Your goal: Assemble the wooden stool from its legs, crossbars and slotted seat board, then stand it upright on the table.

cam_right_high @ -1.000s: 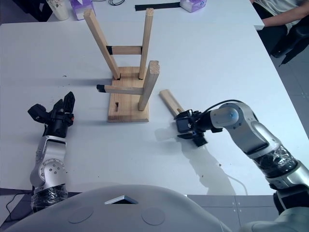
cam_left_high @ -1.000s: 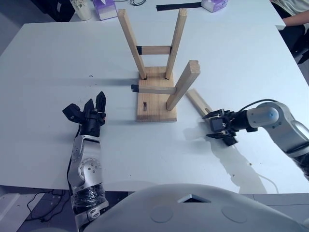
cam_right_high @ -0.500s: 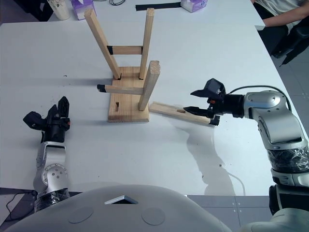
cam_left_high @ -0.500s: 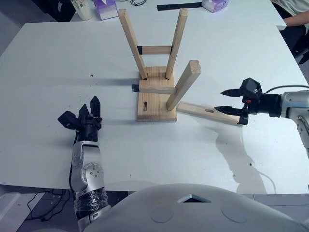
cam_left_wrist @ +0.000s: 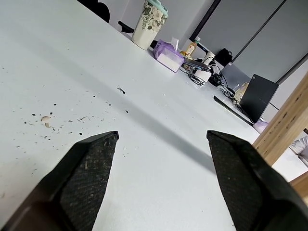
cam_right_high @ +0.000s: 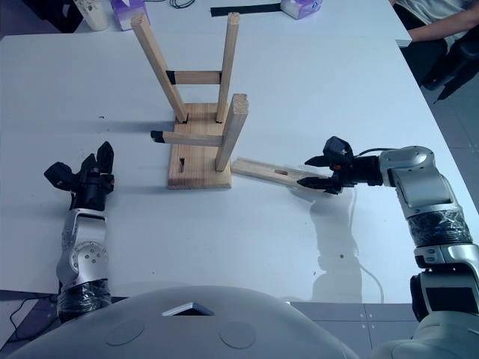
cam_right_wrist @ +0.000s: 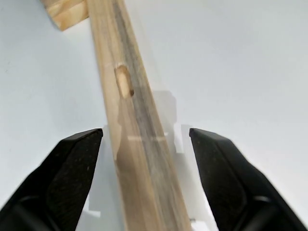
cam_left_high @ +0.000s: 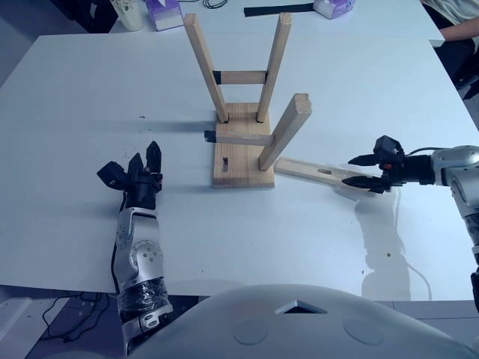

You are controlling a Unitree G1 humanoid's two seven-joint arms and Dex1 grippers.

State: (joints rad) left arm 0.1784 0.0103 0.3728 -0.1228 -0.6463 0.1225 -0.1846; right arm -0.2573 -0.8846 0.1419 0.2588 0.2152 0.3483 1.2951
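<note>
The slotted seat board (cam_left_high: pixel 241 166) lies flat mid-table with three legs standing up from it: two at the back (cam_left_high: pixel 206 67) (cam_left_high: pixel 273 63) and one at the front right (cam_left_high: pixel 286 129). One crossbar (cam_left_high: pixel 241 77) joins the back pair, and another (cam_left_high: pixel 239 138) runs low across the board. A loose leg (cam_left_high: pixel 314 171) lies on the table right of the board. My right gripper (cam_left_high: pixel 352 170) is open and straddles its outer end; in the right wrist view the leg (cam_right_wrist: pixel 130 110) runs between the two fingers (cam_right_wrist: pixel 77 168). Left of the board, my left gripper (cam_left_high: pixel 129 161) is open over bare table, holding nothing.
A patterned cup (cam_left_wrist: pixel 150 25), purple tissue boxes (cam_left_high: pixel 162 13) and a black strip (cam_left_high: pixel 275 10) stand along the table's far edge. A person's arm (cam_left_high: pixel 458 28) rests at the far right corner. Bare table lies in front of the board and on both sides.
The loose leg has swung from lying angled beside the board to lying crosswise with one end by the seat. My right gripper moved right and now straddles its outer end. The left gripper shifted slightly.
</note>
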